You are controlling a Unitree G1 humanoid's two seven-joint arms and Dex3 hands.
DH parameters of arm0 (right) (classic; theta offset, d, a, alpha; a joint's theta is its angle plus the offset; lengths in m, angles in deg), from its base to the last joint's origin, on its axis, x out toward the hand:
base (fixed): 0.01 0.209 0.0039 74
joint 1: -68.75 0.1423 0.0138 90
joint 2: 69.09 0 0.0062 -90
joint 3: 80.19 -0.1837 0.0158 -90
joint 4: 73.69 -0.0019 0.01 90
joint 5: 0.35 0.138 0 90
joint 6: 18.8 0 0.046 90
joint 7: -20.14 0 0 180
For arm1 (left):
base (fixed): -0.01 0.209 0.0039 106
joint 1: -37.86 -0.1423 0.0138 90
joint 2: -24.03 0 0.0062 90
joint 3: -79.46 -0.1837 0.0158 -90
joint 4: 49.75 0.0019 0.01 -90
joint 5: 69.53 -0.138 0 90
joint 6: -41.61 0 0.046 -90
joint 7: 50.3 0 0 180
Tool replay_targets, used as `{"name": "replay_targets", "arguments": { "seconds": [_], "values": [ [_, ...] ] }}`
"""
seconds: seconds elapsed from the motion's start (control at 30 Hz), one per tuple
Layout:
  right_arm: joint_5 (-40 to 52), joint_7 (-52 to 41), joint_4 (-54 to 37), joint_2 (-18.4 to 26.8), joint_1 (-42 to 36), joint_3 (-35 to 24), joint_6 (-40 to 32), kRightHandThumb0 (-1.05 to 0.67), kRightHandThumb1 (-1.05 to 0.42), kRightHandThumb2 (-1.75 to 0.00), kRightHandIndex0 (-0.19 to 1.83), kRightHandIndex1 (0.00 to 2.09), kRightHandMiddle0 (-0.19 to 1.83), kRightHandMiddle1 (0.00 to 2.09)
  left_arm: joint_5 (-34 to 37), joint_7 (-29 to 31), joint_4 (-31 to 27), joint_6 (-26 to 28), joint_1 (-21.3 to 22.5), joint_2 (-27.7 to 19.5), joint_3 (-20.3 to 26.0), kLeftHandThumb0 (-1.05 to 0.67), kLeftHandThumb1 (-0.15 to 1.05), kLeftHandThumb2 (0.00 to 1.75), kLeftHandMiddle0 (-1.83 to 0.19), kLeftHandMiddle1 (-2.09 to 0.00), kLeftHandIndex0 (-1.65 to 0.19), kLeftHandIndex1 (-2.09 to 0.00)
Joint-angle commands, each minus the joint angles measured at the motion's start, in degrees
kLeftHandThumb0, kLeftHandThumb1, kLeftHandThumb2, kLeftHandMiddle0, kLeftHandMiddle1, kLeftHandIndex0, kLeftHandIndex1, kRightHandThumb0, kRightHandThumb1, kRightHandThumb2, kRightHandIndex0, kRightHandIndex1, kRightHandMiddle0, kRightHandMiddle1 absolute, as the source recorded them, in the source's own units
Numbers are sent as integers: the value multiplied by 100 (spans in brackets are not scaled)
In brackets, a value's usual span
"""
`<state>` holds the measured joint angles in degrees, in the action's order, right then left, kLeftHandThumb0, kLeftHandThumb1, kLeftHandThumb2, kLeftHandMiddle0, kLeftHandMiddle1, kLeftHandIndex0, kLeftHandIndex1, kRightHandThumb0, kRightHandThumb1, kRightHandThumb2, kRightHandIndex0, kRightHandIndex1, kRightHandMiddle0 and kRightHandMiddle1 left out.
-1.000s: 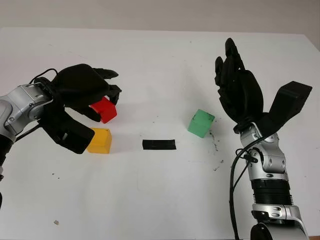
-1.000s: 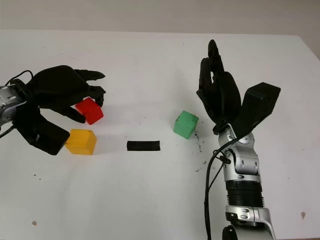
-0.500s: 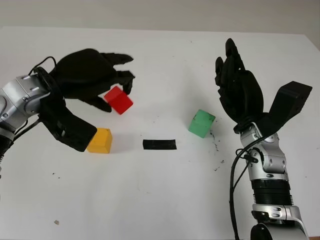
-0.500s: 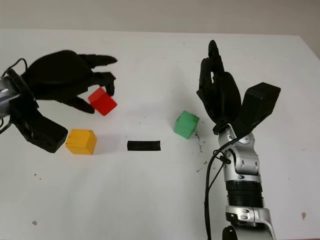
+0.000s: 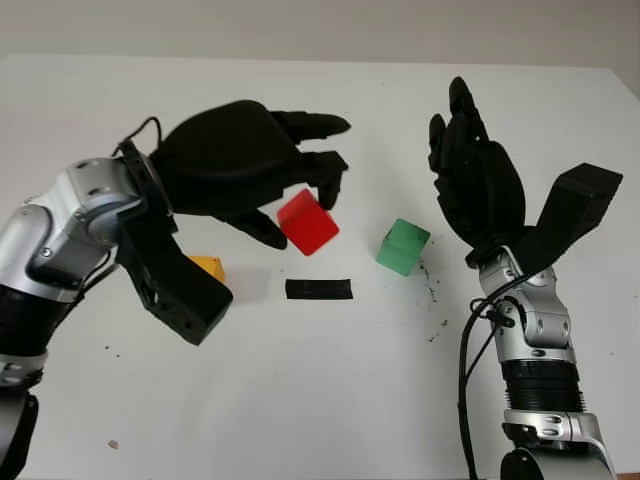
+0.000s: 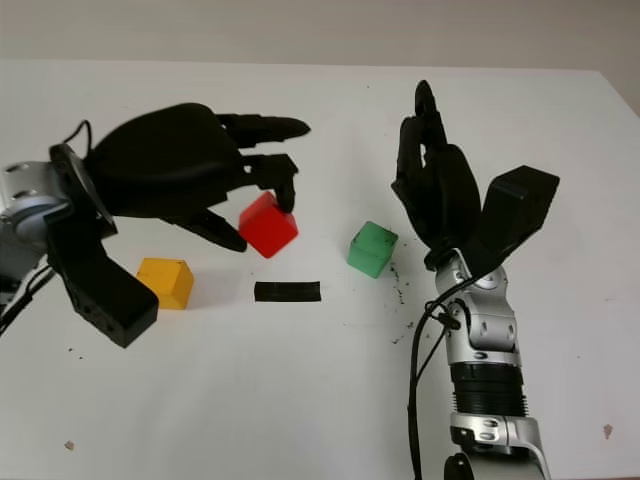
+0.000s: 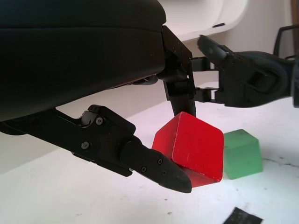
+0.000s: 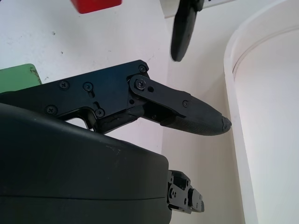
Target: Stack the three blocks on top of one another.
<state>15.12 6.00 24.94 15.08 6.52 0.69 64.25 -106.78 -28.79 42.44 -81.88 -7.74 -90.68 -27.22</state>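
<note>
— Left eye view first: where do we have our left hand (image 5: pixel 262 180)?

— Raised over the middle-left of the white table (image 5: pixel 320 400), palm down, forearm coming in from the bottom left. Its fingers pinch the red block (image 5: pixel 307 222), which hangs tilted in the air with one corner pointing down. In the left wrist view we see a lower finger (image 7: pixel 154 165) under the block and another pressing its upper edge.

— And the red block relative to the other things?

— It sits above and just left of the black strip (image 5: pixel 318 289), which lies flat on the table. The green block (image 5: pixel 403 246) stands on the table to the right of the red one, apart from it. The yellow block (image 6: pixel 166 282) rests on the table further left, partly hidden in the left eye view behind the black casing at our left wrist.

— Our right hand (image 5: pixel 475 180)?

— Upright at the right side of the table, fingers pointing away from us, holding nothing and open. It stands just right of the green block; from the head views we cannot quite tell whether it is above the table or touching it, though it looks lifted.

— Anything between the red block and the green one?

— Bare table, with some dark specks (image 5: pixel 432 290) near the green block's right side. Our right hand's palm faces toward that block.
</note>
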Motion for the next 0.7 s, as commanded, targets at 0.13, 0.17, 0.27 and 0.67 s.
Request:
{"name": "replay_targets", "arguments": {
  "seconds": [0.13,0.17,0.27,0.67],
  "values": [
    [13,123,-301,-46,-114,0,-121,-71,-105,-74,-19,0,-19,0,-626,-243,333,-463,51,274,-451,-47,90,4,-28,-7,-52,-134],
    [28,125,-307,-59,-124,-6,-116,-71,-105,-74,-19,0,-19,0,-834,-403,457,-578,79,311,-529,-46,89,4,-28,-7,-52,-134],
    [42,132,-308,-80,-134,-13,-114,-72,-105,-73,-19,0,-19,0,-1414,-905,757,-846,155,393,-723,-38,87,5,-31,-8,-50,-143],
    [65,110,-285,-66,-136,-27,-104,-70,-105,-73,-19,0,-19,0,-1957,-1098,1120,-1180,412,471,-1088,-33,86,5,-31,-9,-46,-167]
  ]
}}
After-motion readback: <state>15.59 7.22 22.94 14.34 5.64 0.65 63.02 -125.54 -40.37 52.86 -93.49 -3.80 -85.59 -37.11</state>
